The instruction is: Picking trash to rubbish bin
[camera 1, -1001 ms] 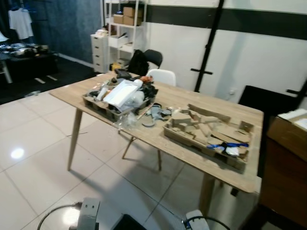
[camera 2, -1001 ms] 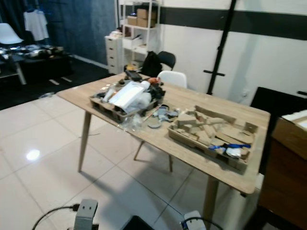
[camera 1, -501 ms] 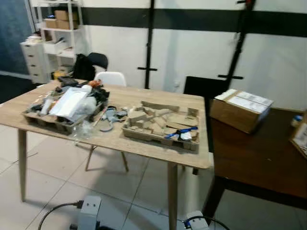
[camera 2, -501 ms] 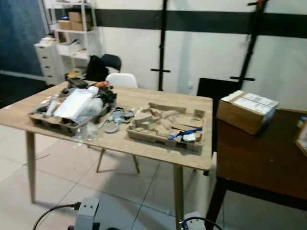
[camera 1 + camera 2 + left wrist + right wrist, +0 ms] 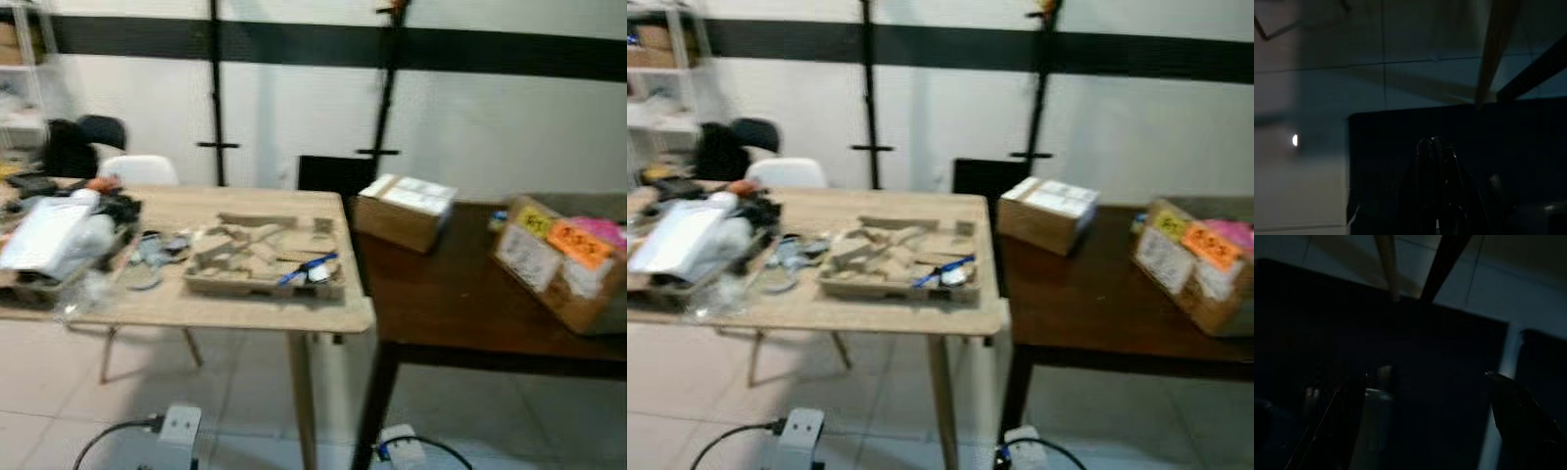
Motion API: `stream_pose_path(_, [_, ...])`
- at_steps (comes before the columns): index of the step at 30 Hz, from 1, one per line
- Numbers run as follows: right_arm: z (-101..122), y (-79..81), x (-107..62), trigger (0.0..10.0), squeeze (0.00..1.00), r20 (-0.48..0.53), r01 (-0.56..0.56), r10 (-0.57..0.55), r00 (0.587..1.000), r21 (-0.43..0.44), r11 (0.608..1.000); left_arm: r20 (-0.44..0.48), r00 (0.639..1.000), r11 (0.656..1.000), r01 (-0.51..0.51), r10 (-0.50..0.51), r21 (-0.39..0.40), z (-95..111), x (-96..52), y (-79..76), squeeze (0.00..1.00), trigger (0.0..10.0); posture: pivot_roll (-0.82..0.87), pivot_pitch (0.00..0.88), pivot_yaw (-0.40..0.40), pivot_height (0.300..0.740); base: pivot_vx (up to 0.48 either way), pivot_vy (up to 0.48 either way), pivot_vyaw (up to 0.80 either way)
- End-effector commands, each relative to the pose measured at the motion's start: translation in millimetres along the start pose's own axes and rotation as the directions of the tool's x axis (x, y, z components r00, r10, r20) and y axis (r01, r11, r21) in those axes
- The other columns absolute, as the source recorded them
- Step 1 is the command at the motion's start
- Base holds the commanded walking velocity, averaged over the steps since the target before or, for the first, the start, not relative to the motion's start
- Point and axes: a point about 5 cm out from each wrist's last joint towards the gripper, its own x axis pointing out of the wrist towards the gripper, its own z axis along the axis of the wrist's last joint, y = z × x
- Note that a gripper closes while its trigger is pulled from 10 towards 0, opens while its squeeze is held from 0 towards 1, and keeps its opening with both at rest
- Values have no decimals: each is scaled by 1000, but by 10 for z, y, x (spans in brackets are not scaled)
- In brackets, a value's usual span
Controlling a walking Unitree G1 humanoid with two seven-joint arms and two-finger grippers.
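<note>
Pinch the light, stiff cardboard scraps [image 5: 257,257] by an edge; left end effector [image 5: 1436,147] looks pressed together, right unclear.

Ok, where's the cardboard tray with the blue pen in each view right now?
Left eye view: cardboard tray left of centre, at the light table's right end.
Right eye view: same tray, same table end.
Left wrist view: too dark to make out.
Right wrist view: too dark to make out.
Shared landmark: the small brown box on the dark table.
</note>
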Motion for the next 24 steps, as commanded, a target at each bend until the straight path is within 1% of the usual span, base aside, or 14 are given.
stream_pose_path(1, [-24, -52, -7, 10000, 0, -11, 11, -11, 1000, -14, 1000, -4, 1000, 1000, -5, 5, 7, 9, 2, 16, 0, 10000, 4, 0, 4, 740, 0, 0, -800])
stream_pose_path(8, [-30, -88, -12, 10000, 0, -16, 9, -9, 1000, -39, 999, 4, 1000, 1000, -6, 6, -3, 10, 9, -29, 0, 10000, 10, 0, -19, 740, 0, 0, -800])
stream_pose_path(16, [-16, -97, -14, 10000, 0, 3, 5, -5, 1000, -28, 1000, -3, 1000, 1000, -10, 10, -7, -22, -2, -24, 0, 10000, 13, 0, -24, 740, 0, 0, -800])
stream_pose_path(24, [13, -103, -14, 10000, 0, 20, -10, 11, 1000, -28, 1000, 4, 1000, 1000, -15, 15, -18, -6, 4, -31, 0, 10000, 24, 0, -34, 740, 0, 0, 0])
